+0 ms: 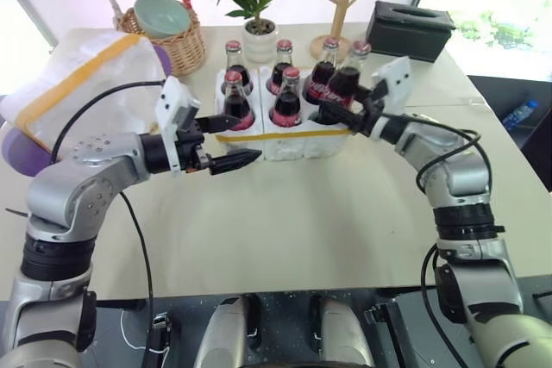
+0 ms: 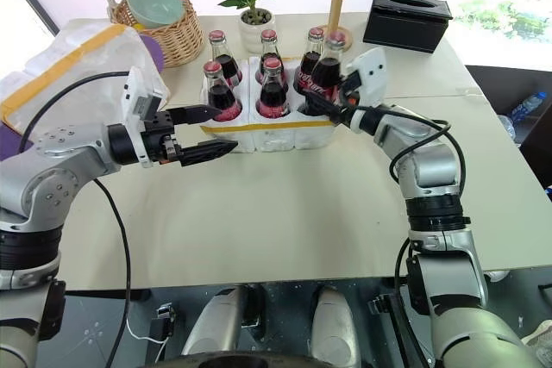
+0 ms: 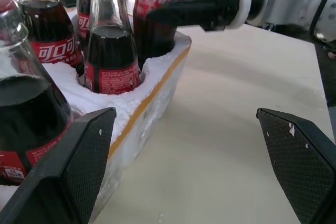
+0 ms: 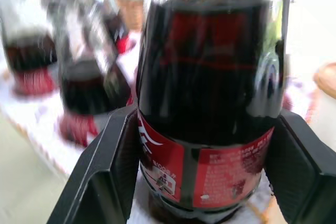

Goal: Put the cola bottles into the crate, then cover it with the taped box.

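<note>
Two arms reach level toward the crate (image 1: 285,140): right end effector (image 1: 332,112) gripping a cola bottle (image 1: 345,84), left end effector (image 1: 226,142) spread wide.

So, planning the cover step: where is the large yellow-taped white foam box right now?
The large white foam box wrapped in yellow tape lies at the table's far left, beside the wicker basket and left of the low white foam crate.
</note>
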Available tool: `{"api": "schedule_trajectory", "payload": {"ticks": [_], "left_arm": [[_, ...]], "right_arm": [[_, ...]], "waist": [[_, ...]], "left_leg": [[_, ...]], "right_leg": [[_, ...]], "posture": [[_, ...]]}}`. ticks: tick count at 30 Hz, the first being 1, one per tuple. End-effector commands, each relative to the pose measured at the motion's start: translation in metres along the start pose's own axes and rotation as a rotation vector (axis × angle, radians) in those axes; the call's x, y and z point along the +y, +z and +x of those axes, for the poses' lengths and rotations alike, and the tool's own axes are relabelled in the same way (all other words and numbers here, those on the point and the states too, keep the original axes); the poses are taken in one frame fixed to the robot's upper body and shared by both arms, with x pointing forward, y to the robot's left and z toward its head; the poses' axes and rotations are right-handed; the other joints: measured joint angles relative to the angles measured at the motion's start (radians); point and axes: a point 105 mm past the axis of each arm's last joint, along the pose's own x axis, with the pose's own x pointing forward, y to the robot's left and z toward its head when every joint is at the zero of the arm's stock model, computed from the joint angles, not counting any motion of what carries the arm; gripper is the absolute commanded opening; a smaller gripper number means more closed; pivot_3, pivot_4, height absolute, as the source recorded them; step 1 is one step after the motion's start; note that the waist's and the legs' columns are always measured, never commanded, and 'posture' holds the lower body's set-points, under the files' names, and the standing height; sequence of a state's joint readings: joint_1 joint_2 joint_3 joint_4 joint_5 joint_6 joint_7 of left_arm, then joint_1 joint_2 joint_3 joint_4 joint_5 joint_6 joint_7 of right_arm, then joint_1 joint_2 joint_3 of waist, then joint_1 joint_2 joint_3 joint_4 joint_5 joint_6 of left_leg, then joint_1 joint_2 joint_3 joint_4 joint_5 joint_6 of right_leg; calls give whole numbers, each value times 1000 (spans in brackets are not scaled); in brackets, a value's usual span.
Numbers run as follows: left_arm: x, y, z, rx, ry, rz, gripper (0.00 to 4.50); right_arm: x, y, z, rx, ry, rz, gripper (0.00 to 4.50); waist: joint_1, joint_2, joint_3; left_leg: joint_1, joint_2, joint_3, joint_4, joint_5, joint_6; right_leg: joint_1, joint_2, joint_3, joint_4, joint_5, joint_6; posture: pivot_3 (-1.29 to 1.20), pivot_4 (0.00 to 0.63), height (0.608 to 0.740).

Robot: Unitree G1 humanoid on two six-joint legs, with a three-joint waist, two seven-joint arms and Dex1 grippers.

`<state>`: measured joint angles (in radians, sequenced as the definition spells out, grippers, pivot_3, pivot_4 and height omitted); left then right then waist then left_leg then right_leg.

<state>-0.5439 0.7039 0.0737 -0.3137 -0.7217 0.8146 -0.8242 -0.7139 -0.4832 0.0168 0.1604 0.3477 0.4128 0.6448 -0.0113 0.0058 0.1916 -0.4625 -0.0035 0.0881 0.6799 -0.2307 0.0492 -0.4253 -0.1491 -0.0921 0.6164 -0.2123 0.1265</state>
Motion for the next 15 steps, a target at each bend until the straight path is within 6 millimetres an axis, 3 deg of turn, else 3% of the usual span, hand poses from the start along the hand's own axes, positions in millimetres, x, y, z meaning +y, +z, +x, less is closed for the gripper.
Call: {"api": "schedule_trajectory", "payload": {"ticks": [1,2,6,11,15], "left_arm": [[6,14,-6,-40,37,51,4500],[6,13,-5,-39,39,51,4500],[9,9,-6,-13,59,65,4500],[15,14,-19,16,119,91,4500],[24,37,-63,112,222,155,4500]], "right_arm": [[12,10,7,-13,87,-79,2615],[15,7,10,1,104,-86,2615],[15,4,18,22,109,-105,4475],[10,20,10,-10,123,-115,4475],[-3,57,-19,-72,169,-152,4475]], "waist": [[1,0,0],[0,0,0],[-4,0,0],[-4,0,0],[-2,-1,1]], "left_leg": [[0,0,0,0,0,0],[0,0,0,0,0,0],[0,0,0,0,0,0],[1,0,0,0,0,-1],[0,0,0,0,0,-1]], "right_leg": [[0,0,0,0,0,0],[0,0,0,0,0,0],[0,0,0,0,0,0],[0,0,0,0,0,0],[-1,0,0,0,0,0]], "posture": [[0,150,736],[0,150,736],[0,150,736],[0,150,736],[0,150,736]]}}
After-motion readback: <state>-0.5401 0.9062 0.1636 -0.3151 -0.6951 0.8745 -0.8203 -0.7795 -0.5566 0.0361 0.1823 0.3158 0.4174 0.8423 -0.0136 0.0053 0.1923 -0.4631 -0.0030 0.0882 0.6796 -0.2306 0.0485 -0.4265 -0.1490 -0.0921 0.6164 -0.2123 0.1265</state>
